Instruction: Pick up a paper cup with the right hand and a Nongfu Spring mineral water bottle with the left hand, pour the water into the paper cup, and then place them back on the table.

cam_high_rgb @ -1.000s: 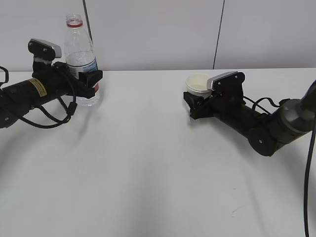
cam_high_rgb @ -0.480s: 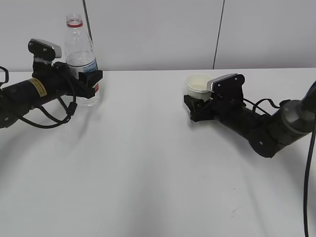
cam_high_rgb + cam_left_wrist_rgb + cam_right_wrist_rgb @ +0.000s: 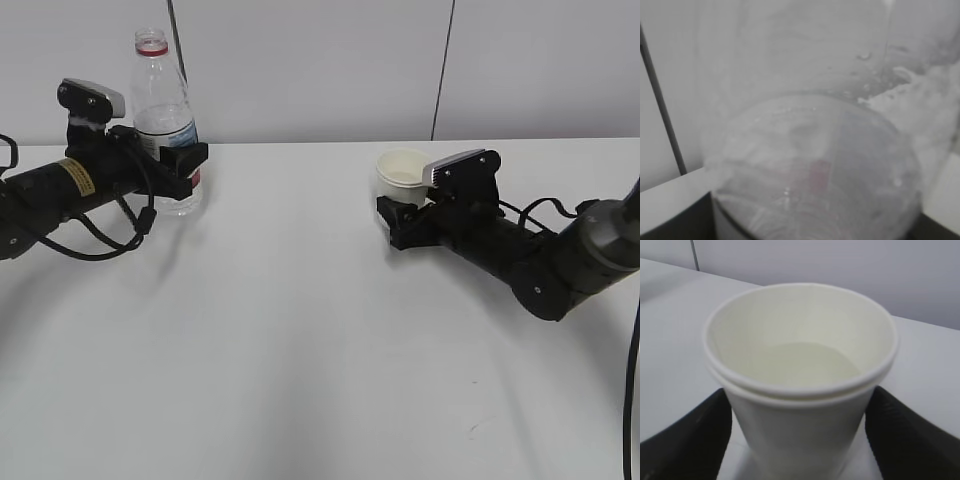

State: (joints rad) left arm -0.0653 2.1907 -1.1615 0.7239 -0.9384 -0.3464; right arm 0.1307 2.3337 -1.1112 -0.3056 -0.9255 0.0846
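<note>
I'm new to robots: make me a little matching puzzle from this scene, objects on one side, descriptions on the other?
Things:
1. paper cup
2. Nongfu Spring mineral water bottle
3. table
4. left pincer

Descriptions:
a. clear, red neck ring, no cap
b. plain white, flat
c. cream-white, between the right pincer's fingers
d. black, around the bottle's lower part

Pairs: 1-c, 2-a, 3-b, 4-d

You have a white table [image 3: 300, 330]. The bottle [image 3: 165, 120] stands upright near its far left edge; the paper cup [image 3: 402, 178] sits toward the far edge, right of the middle.
</note>
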